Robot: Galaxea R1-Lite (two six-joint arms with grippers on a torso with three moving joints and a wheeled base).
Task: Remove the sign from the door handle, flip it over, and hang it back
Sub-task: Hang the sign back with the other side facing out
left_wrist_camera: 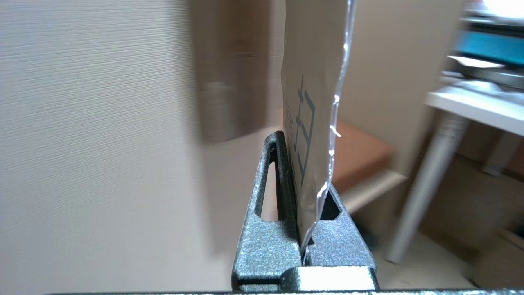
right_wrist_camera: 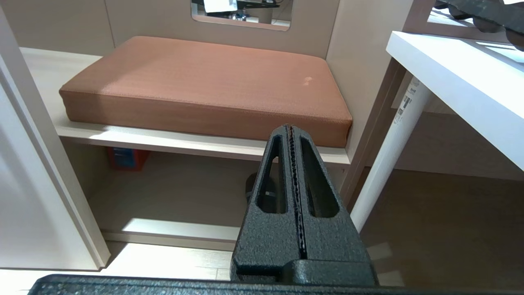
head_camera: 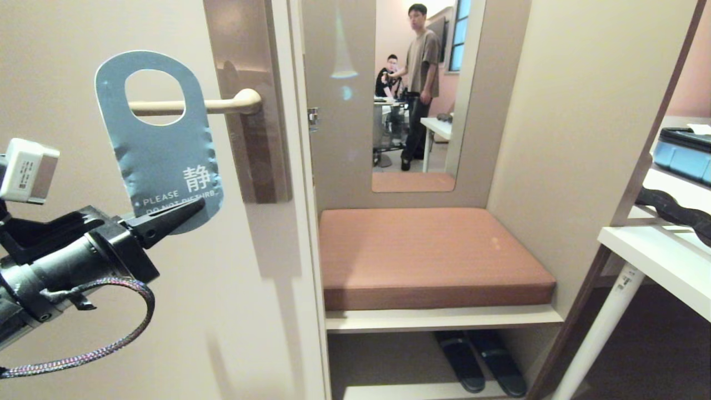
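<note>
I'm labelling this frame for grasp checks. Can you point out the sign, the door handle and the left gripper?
sign (head_camera: pixel 161 150), head view, blue face below the hole.
door handle (head_camera: pixel 222 105), head view, lever near its elbow.
left gripper (head_camera: pixel 186 212), head view, fingers shut on the sign's lower edge.

sign (head_camera: pixel 161 150) hung on door handle (head_camera: pixel 194 105), left hand (head_camera: pixel 191 211) at its lower edge

Beige door (head_camera: pixel 111 311); brown-cushioned bench (head_camera: pixel 427 253) in alcove, mirror (head_camera: pixel 416 94) above, slippers (head_camera: pixel 480 361) below; white table (head_camera: pixel 655 255) beside.
</note>
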